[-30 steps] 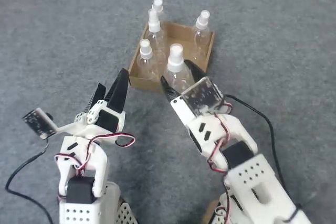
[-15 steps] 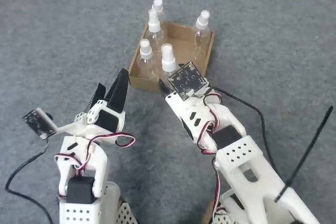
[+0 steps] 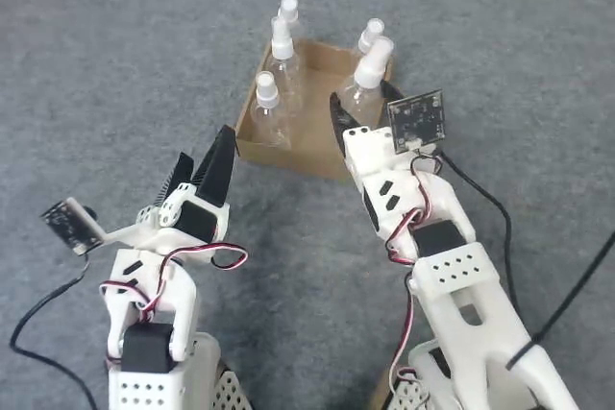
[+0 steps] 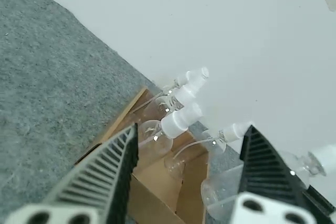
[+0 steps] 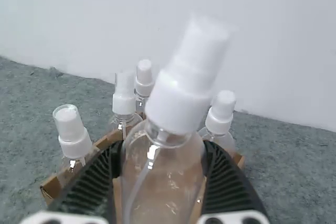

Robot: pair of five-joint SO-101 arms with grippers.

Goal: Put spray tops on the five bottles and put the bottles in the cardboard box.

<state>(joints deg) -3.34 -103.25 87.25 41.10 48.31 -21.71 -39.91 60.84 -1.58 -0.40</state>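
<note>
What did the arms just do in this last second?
The right gripper, shut on a bottle, carried it from the near side of the cardboard box toward its right side, farther back. The left gripper and the other four bottles stayed put.

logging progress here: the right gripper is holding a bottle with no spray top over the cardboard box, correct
No. The bottle in the right gripper does have a white spray top, clear in the right wrist view. It is held over the cardboard box as you say.
</note>
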